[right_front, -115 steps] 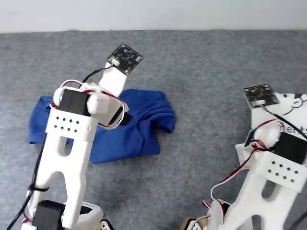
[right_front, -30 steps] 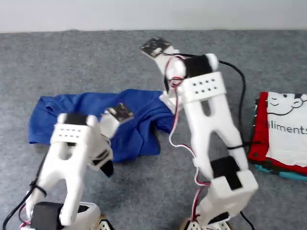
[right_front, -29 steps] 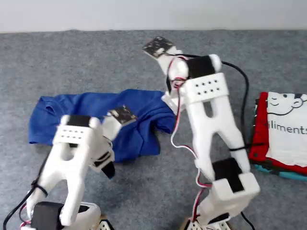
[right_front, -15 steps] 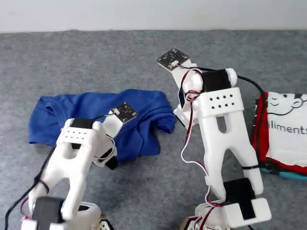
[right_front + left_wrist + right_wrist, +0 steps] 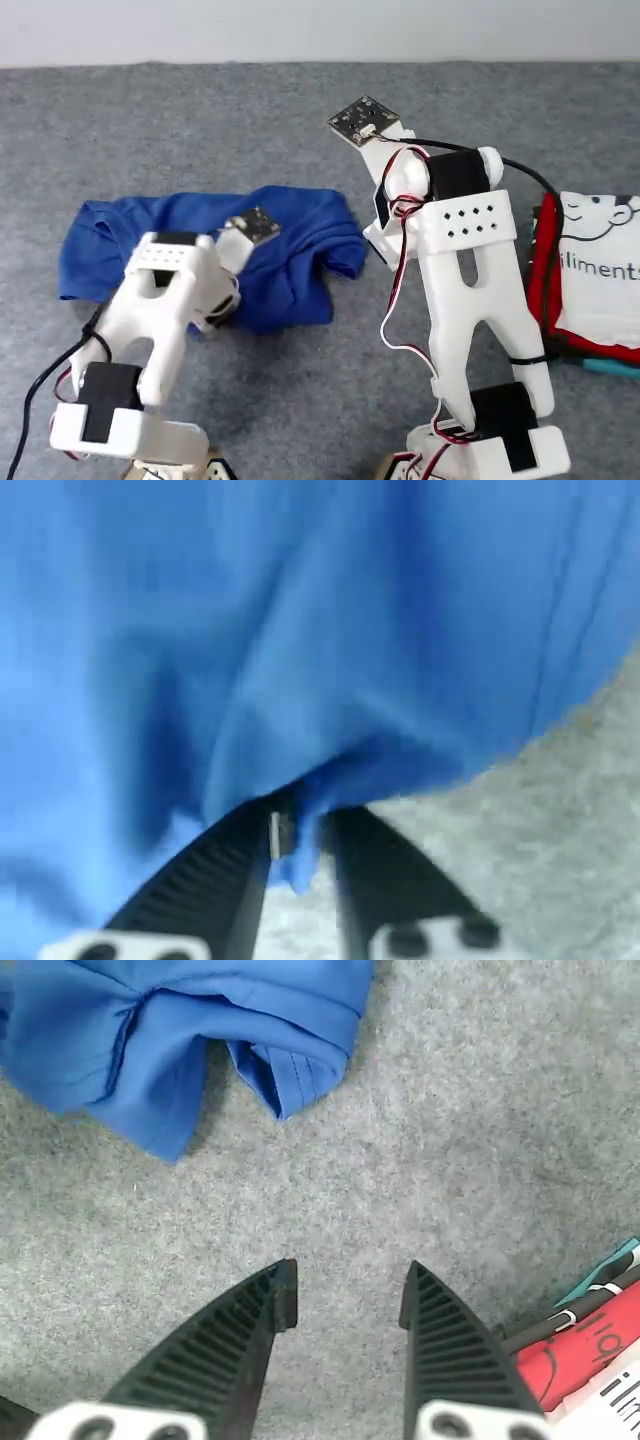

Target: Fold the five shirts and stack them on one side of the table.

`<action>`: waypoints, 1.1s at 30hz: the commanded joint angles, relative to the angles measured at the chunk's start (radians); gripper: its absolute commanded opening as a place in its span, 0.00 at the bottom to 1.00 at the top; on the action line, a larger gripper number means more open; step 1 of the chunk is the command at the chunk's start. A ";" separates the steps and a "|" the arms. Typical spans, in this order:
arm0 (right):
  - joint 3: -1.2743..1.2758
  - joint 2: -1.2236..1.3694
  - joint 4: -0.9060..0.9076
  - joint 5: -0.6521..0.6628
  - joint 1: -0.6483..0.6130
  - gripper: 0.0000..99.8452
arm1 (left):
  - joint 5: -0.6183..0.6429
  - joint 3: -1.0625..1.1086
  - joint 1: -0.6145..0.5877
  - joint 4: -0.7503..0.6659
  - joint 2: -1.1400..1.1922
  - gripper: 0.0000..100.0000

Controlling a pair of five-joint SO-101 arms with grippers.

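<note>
Grey felt covers the tabletop point(image 5: 180, 120), where the blue shirt point(image 5: 300, 225) lies crumpled. At the shirt's edge the left tool point(image 5: 298, 825) is narrow, pinching a fold of its cloth. Just beside the shirt's sleeve end, the right tool point(image 5: 345, 1295) hangs spread wide above bare felt. Well apart from the blue shirt sits a stack of folded shirts point(image 5: 595, 280), white on top.

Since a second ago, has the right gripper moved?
Yes. The right gripper has shifted away from the blue shirt, toward the folded stack.
</note>
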 commanded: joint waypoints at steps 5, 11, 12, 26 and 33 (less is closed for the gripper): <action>-0.003 -0.050 0.039 -0.012 0.012 0.17 | 0.028 -0.208 -0.172 0.209 -0.304 0.01; -0.003 -0.042 0.039 -0.009 0.008 0.17 | 0.026 -0.358 -0.331 0.330 -0.488 0.01; -0.003 -0.041 0.039 -0.008 0.007 0.17 | 0.026 -0.372 -0.359 0.341 -0.496 0.01; 0.012 -0.010 0.030 -0.006 -0.114 0.17 | -0.012 -0.372 -0.802 0.249 -0.497 0.01; 0.011 0.087 0.018 -0.011 -0.226 0.17 | -0.031 -0.275 -1.011 0.149 -0.499 0.01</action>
